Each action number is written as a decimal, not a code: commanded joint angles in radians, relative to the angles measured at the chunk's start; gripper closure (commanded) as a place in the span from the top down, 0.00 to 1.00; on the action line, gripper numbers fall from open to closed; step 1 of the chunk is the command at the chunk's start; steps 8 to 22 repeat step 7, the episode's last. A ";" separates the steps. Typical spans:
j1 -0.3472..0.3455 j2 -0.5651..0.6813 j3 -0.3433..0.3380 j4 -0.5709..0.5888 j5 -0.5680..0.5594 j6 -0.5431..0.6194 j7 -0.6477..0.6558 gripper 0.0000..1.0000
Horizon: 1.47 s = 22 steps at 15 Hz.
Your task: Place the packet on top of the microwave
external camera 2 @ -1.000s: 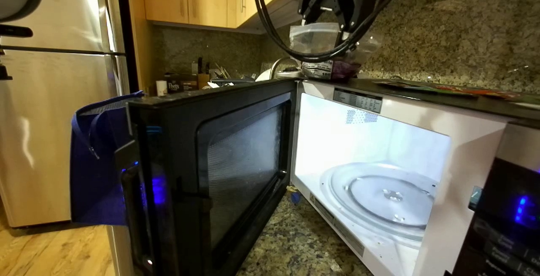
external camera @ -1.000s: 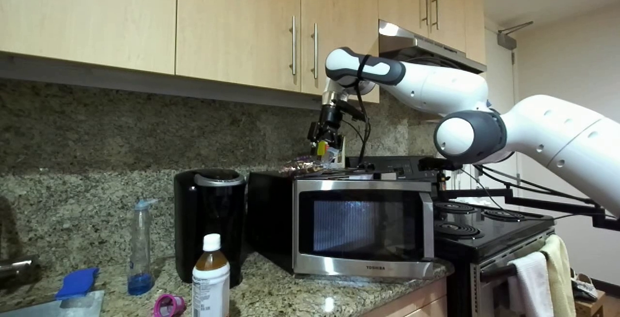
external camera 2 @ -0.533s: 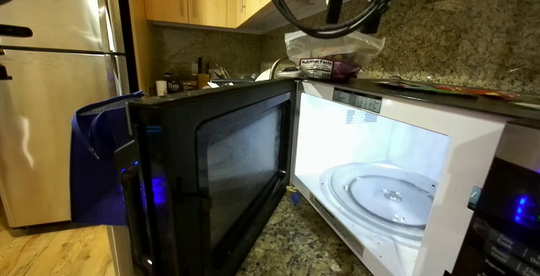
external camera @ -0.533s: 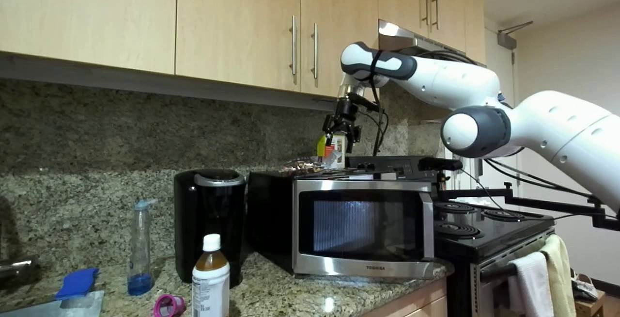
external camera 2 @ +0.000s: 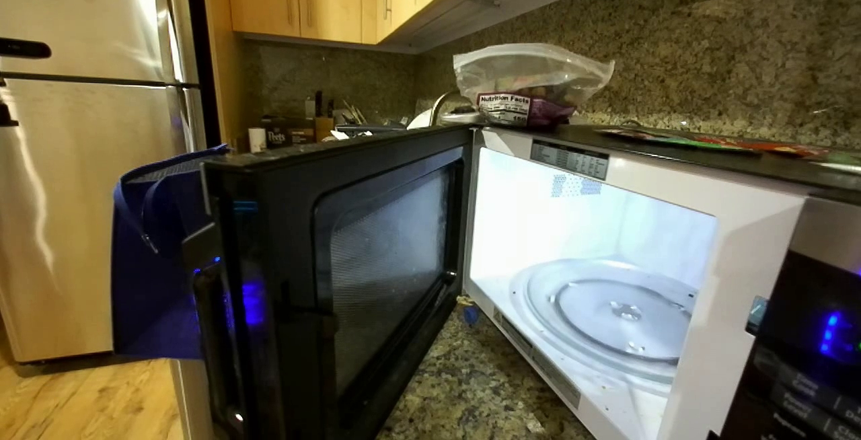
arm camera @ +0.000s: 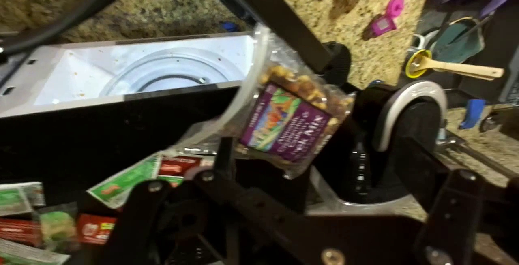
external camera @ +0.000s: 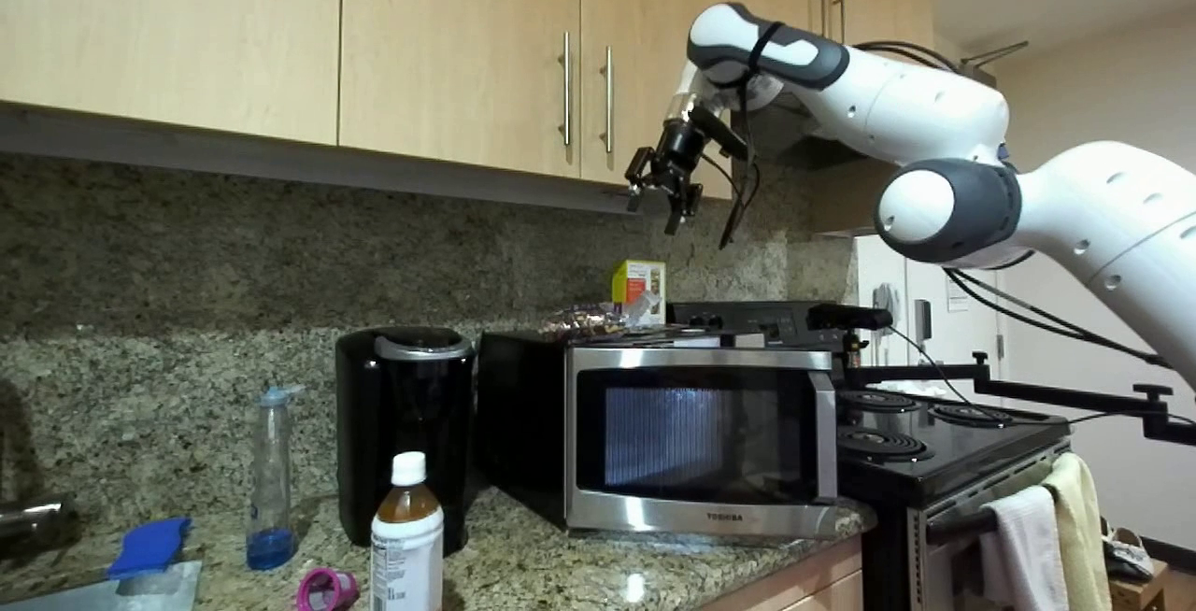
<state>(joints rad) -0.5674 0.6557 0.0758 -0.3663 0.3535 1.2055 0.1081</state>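
The packet point(external camera 2: 535, 90) is a clear zip bag of nuts with a purple label. It rests on top of the microwave point(external camera 2: 757, 225), near the corner by the door hinge. The packet also shows in the wrist view point(arm camera: 286, 121), and partly in an exterior view point(external camera: 586, 319). The steel microwave front point(external camera: 701, 516) faces that camera. My gripper point(external camera: 656, 217) is open and empty, well above the microwave top and apart from the packet. Its spread fingers point(arm camera: 320, 147) show in the wrist view with nothing between them. The gripper is out of view in an exterior view.
Flat red and green sachets point(arm camera: 125, 180) lie on the microwave top. A yellow box point(external camera: 641, 282) stands behind the packet. The coffee maker point(external camera: 402, 443) stands beside the microwave. Cabinets point(external camera: 458, 50) hang above. The microwave door point(external camera 2: 390, 258) stands open.
My gripper was down at the packet's top edge. It has opened, let go, and risen up and away. The packet stays on the microwave, its top spread out.
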 commanded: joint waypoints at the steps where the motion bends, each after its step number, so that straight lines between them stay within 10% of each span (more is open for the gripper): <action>1: 0.041 -0.056 0.054 -0.022 0.066 -0.027 0.010 1.00; 22: 0.081 -0.062 0.047 -0.021 0.059 -0.018 0.017 1.00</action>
